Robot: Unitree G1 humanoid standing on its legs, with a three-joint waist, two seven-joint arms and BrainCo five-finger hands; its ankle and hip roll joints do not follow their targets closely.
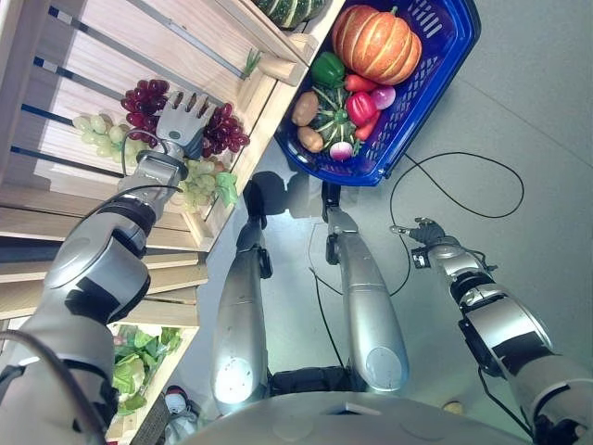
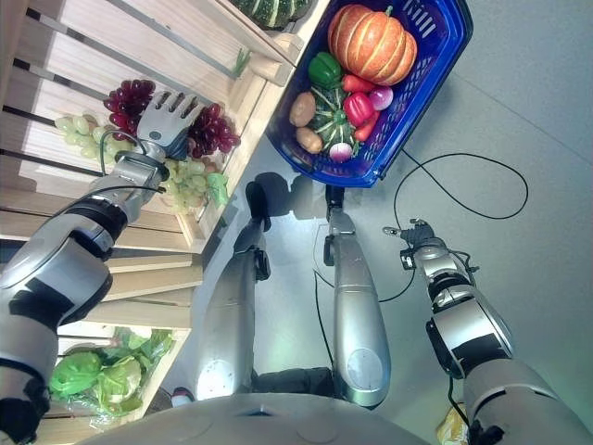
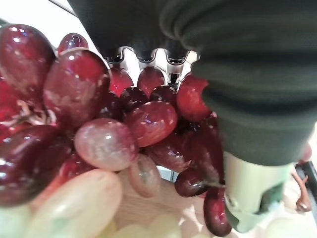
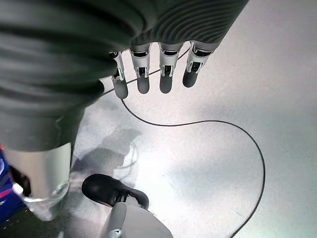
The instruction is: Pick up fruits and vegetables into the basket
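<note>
Step in hand: reaching. The left robot hand (image 1: 182,122), fingers straight, rests over the red grapes (image 1: 225,131) (shelf crate). Next: curl round the bunch, then carry it to the basket (image 1: 445,65).

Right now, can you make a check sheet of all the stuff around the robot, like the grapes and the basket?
Surface: wooden shelf with slatted trays; grey floor beside it.
Job's things: red grapes and green grapes on the shelf; blue basket on the floor holding a pumpkin, green pepper, red pepper, potatoes.
Clutter: leafy greens on a lower shelf.
Hands: left hand on the red grapes, fingers straight; right hand open over the floor.
Cables: black cable on the floor.
Surroundings: nothing seen.
</note>
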